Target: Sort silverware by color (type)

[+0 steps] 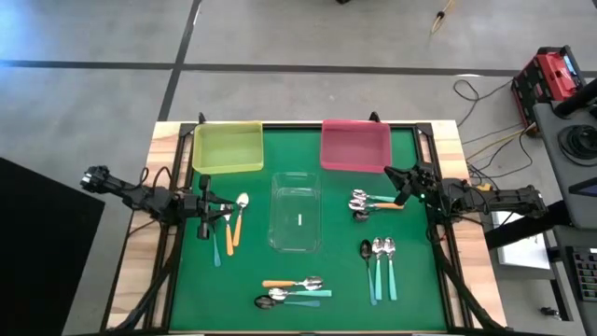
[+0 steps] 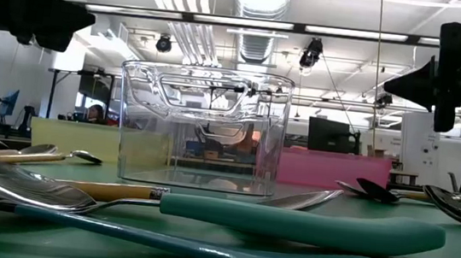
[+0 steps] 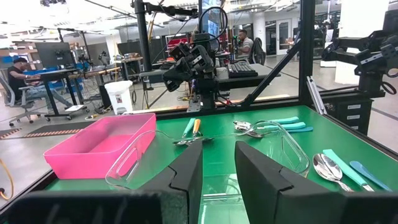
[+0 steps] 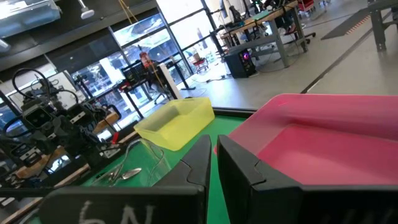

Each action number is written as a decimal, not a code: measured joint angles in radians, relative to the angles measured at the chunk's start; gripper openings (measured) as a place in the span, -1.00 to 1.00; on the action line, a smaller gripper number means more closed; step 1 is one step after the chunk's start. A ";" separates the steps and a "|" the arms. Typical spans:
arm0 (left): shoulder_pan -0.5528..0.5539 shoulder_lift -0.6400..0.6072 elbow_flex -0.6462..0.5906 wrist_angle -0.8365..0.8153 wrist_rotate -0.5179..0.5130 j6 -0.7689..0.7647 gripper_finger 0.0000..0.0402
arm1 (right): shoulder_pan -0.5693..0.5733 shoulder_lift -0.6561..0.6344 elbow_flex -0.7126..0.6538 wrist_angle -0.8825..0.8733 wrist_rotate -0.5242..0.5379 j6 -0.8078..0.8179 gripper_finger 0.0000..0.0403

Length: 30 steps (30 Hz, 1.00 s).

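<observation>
Metal-bowled spoons (image 1: 378, 254), orange or teal plastic handles, lie scattered over our green surface (image 1: 420, 299): light, stiff, slippery; best pinched mid-handle. Left pincer (image 1: 224, 207) parted, empty; right pincer (image 1: 392, 172) clenched, empty.

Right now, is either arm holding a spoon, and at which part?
No. The left tool stands open with only air between its fingers; the right tool is shut on nothing. All spoons lie on the green mat.

A clear tub (image 2: 202, 130) stands mid-desk. Just before it lie teal-handled spoons (image 2: 298, 222); behind it, a yellow tray (image 2: 75, 137) on one side, a pink tray (image 2: 338, 169) on the other.
</observation>
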 joint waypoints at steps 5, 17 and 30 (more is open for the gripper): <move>0.000 0.000 0.000 0.000 0.000 0.000 -0.61 | 0.000 0.000 0.000 0.000 0.000 0.000 -0.90; 0.000 0.000 0.000 0.000 0.000 0.000 -0.61 | 0.000 0.000 0.000 0.000 0.000 0.000 -0.90; 0.000 0.000 0.000 0.000 0.001 -0.034 -0.61 | 0.000 0.000 0.000 0.000 0.000 0.000 -0.90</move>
